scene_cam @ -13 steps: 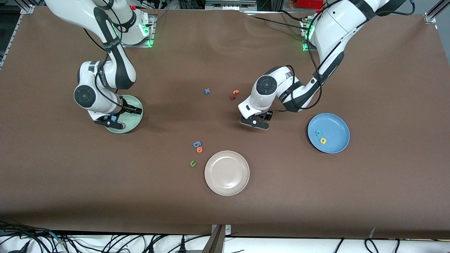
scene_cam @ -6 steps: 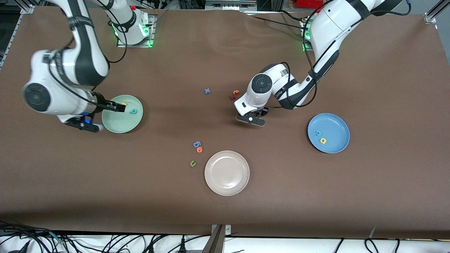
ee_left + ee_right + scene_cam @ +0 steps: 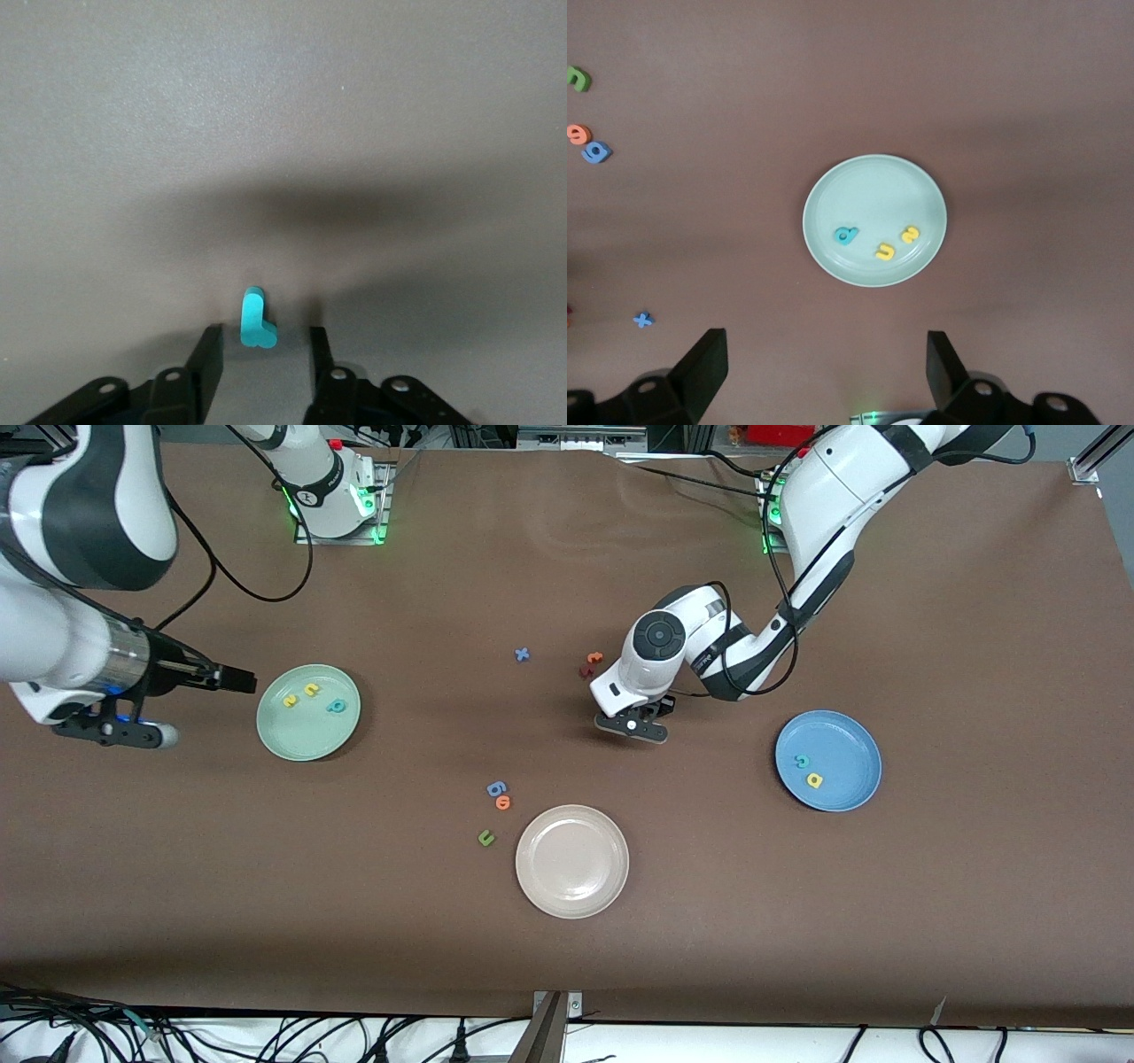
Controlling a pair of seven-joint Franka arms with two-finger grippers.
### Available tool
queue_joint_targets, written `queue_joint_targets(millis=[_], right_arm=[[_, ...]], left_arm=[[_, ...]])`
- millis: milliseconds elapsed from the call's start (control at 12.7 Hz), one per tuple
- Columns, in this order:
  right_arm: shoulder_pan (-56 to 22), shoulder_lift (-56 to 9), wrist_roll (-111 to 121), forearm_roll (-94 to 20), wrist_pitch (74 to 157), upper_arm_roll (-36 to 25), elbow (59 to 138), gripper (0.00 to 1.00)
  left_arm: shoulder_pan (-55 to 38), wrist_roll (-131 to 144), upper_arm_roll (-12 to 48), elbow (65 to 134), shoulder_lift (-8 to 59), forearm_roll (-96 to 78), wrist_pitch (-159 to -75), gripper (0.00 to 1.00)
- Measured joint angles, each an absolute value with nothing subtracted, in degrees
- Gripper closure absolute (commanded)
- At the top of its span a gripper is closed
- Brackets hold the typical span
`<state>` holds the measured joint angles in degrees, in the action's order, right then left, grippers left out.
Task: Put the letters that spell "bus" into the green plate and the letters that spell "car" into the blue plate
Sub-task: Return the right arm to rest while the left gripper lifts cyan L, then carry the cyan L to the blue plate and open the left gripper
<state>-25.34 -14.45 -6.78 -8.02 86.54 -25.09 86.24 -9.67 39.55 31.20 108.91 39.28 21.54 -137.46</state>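
The green plate (image 3: 306, 737) (image 3: 868, 190) holds the teal b (image 3: 335, 707) (image 3: 847, 235), yellow u (image 3: 311, 689) (image 3: 885, 252) and yellow s (image 3: 290, 701) (image 3: 909, 235). My right gripper (image 3: 236, 680) (image 3: 824, 354) hangs high beside this plate, open and with nothing in it. The blue plate (image 3: 846, 735) holds the teal c (image 3: 802, 762) and yellow a (image 3: 814, 780). My left gripper (image 3: 631, 724) (image 3: 264, 335) is down at the table mid-way along. The thin teal r (image 3: 256, 320) lies between its fingers, with a gap on each side. In the front view the left hand hides the r.
A beige plate (image 3: 572, 861) lies nearer the front camera. Beside it are a blue g (image 3: 496, 788), orange e (image 3: 503, 802) and green u (image 3: 485, 837). A blue x (image 3: 522, 654), orange t (image 3: 594, 658) and dark red letter (image 3: 586, 670) lie by the left hand.
My right gripper has risen off the green plate and drawn back toward its end of the table, leaving the yellow letters there. The left gripper's fingers have narrowed around the r.
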Motion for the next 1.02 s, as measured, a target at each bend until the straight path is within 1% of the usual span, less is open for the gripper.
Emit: queue_joint_targets(millis=[157,393,472,551,708,1023], right_arm=[[-20.7,-14.2,-3.2,-7.7,86.2,-22.7,84.8,0.03],[-9.8,-12.9,0.0,-7.1,86.2,-13.5,84.8,0.03],[-7.3,-12.2,0.3,-6.6,86.6,-10.9,85.3,0.02],[-6.2,-11.2,0.3,-5.6,87.4,-9.4,86.5,0.01],[-6.1,-9.2,0.3,-4.6,88.5,-8.2,89.1,0.01],[-6.1,-8.9,0.3,-4.2,89.0,-7.9,90.3,0.00]], left_arm=[[-9.7,39.8,31.2,108.8,39.3,21.5,-137.4,0.57],[-9.7,40.2,31.1,108.3,39.6,21.5,-137.4,0.59],[-9.7,40.3,31.1,108.1,39.9,21.5,-137.4,0.60],[-9.8,40.3,31.1,107.9,40.2,21.5,-137.4,0.62],[-9.9,40.4,31.1,107.7,40.3,21.5,-137.2,0.69],[-9.9,40.5,31.1,107.5,40.3,21.5,-137.0,0.83]])
